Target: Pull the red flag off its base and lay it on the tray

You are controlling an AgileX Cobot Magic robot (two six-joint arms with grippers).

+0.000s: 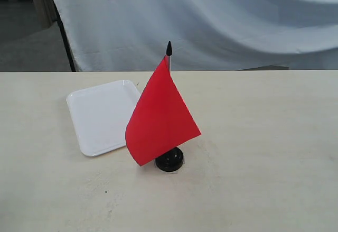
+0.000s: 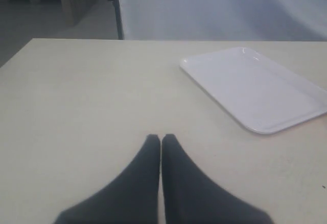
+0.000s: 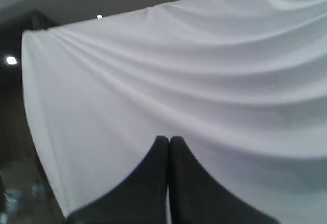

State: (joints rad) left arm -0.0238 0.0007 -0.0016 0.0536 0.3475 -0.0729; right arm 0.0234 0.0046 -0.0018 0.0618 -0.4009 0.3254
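The red flag (image 1: 158, 116) stands upright in the small black base (image 1: 170, 161) near the middle of the table, its stick ending in a pointed black tip (image 1: 169, 48). Just left of it and a bit farther back lies the white tray (image 1: 100, 118), with nothing on it; the left wrist view also shows the tray (image 2: 255, 89). My left gripper (image 2: 161, 138) is shut over bare table, apart from the tray, holding nothing. My right gripper (image 3: 169, 140) is shut and faces the white cloth. Neither gripper appears in the exterior view.
A white cloth backdrop (image 1: 211, 20) hangs behind the table's far edge (image 1: 237, 71). The pale tabletop (image 1: 264, 163) stretches right of the flag and in front of it.
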